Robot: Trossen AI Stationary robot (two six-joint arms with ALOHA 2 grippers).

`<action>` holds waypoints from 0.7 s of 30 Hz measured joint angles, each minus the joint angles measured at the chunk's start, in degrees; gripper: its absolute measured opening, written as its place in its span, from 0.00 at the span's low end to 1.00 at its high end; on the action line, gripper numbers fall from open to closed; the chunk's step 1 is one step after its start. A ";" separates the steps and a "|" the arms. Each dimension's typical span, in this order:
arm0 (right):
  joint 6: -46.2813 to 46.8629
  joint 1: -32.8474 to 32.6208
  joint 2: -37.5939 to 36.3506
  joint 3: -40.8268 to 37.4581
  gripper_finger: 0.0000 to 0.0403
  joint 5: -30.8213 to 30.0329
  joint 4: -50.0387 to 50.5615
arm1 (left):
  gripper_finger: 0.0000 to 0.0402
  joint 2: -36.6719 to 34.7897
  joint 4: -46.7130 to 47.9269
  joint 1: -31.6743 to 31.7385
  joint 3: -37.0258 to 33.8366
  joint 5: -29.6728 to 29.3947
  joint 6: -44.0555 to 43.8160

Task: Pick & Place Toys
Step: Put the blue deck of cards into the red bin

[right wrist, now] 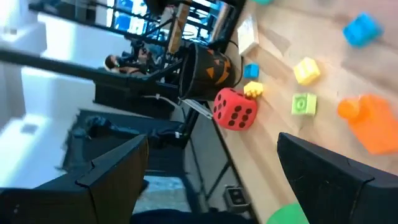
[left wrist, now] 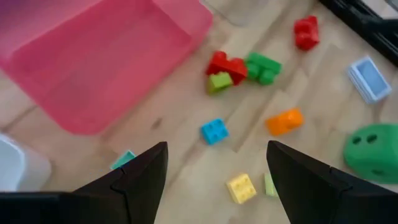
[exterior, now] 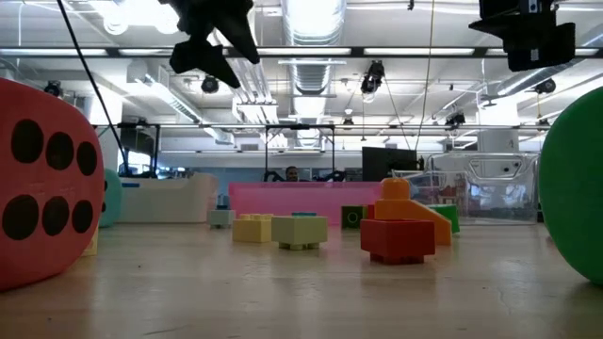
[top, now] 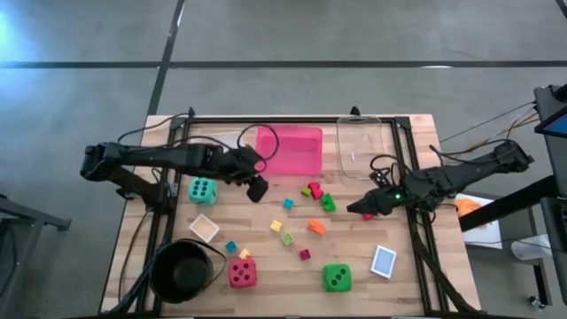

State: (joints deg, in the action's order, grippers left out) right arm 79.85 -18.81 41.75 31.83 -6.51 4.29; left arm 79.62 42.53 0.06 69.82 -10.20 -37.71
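Red die (exterior: 47,179) and green die (exterior: 575,193) flank scattered blocks (exterior: 400,231).

Our left gripper (top: 258,189): fingers parted, empty, raised mid-table.
Our right gripper (top: 362,209): fingers wide apart, empty, raised.

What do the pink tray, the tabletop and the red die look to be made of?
Pink tray: likely translucent plastic, smooth with a soft sheen. Tabletop: wood, showing pale planks with visible grain. Red die: matte with rounded corners, possibly foam or soft plastic; the look leaves it open.
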 joint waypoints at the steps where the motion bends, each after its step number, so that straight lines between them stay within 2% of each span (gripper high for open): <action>1: 0.75 0.00 0.44 0.00 0.86 -0.04 0.01 | 0.69 0.04 0.12 -0.50 -0.01 0.02 0.00; 9: 10.14 -0.06 3.99 0.34 0.86 0.62 0.26 | 0.69 0.00 0.72 -1.80 -0.04 -0.11 0.02; 13: 13.36 -1.00 6.90 4.26 0.86 0.27 3.67 | 0.69 0.00 0.94 -1.78 -0.04 -0.13 0.18; 21: 20.84 -5.84 16.82 24.94 0.86 -1.20 45.53 | 0.69 -0.02 1.03 -1.78 -0.04 -0.11 0.42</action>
State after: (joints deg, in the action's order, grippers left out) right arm 100.69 -24.65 58.57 56.77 -7.71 49.82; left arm 79.59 43.56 -1.72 69.78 -10.31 -37.30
